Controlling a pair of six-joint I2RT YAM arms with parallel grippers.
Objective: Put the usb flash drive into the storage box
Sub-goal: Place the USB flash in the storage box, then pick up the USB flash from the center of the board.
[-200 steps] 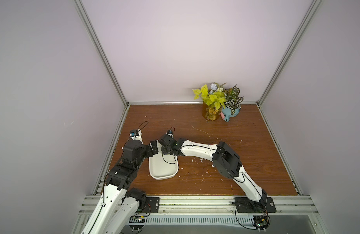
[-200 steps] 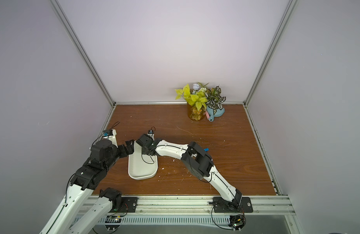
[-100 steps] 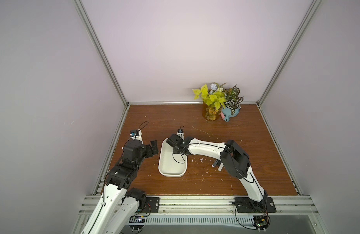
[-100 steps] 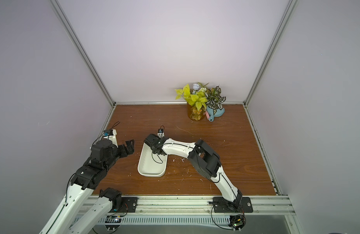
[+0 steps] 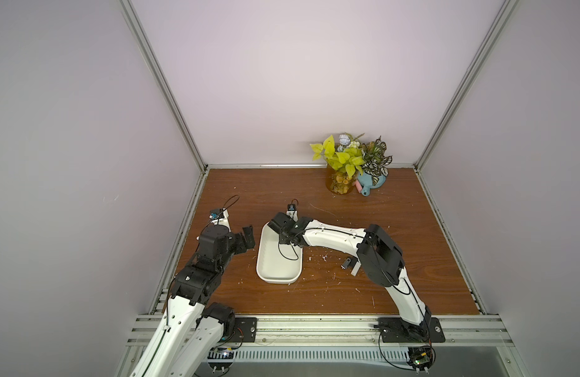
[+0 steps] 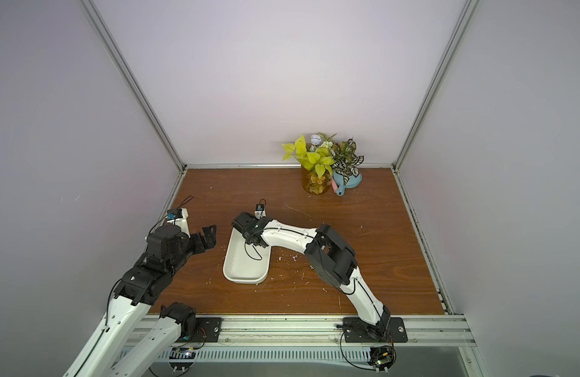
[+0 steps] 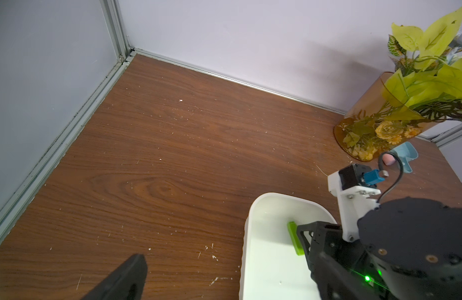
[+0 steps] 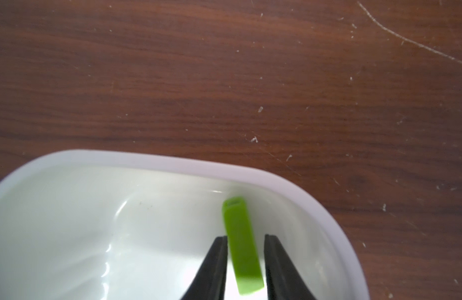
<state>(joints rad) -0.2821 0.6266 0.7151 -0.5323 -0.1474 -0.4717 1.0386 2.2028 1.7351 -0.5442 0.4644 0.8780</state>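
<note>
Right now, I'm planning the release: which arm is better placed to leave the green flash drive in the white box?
Right. The right gripper is over the storage box with the flash drive between its parted jaws. The left gripper stands open beside the box, empty.

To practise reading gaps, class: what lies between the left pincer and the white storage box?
Only a bare strip of wooden table separates the open left pincer from the storage box; both top views show it.
</note>
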